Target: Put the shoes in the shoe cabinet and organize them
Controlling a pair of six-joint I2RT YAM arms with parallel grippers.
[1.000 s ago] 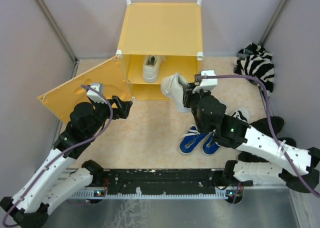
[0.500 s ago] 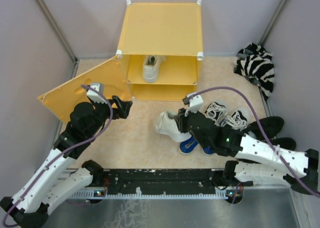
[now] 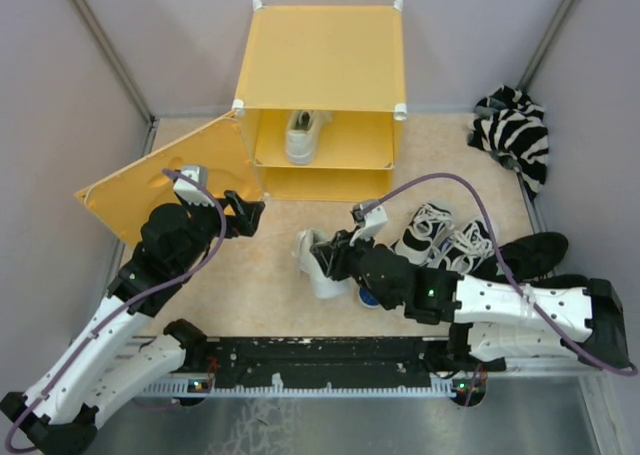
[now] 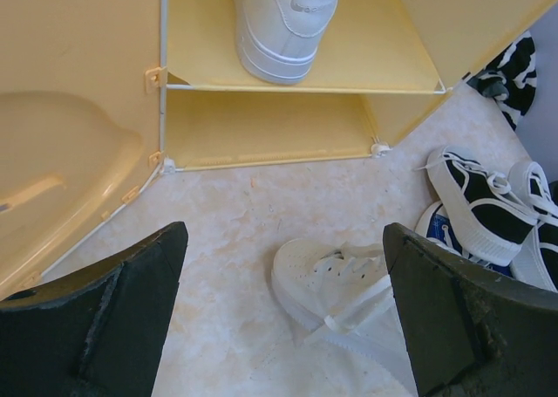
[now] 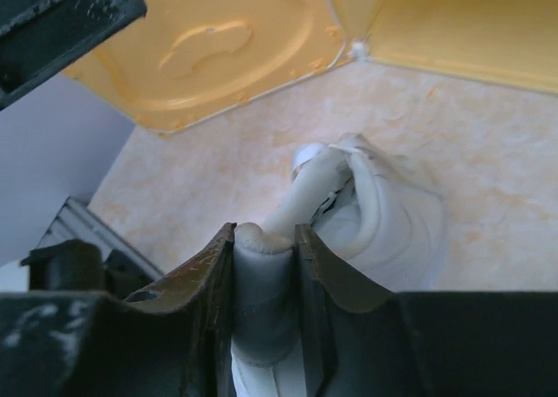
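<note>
The right gripper (image 5: 264, 240) is pinched tight on the back rim of a white shoe (image 3: 314, 263). The shoe is out in front of the shoe cabinet (image 3: 320, 65), down low by the floor (image 3: 290, 225), between the two arms. Whether it touches the floor is hard to tell. The left gripper (image 3: 248, 215) has its fingers wide apart and holds nothing. It waits near the open door (image 3: 150, 185).

The other white shoe (image 3: 303, 135) already sits on the shelf (image 4: 375, 65) inside. The black-and-white shoes (image 3: 445, 235) lie off to the right.

The held shoe is probably light. Its top looks soft and bendy (the rim folds a little where the fingers pinch it), but the sole should be stiff. The back rim seems a good place to hold, since the fingers fit over it. The loose laces may dangle and catch on the shelf edge, so it likely needs a slow, careful push in beside its partner.
</note>
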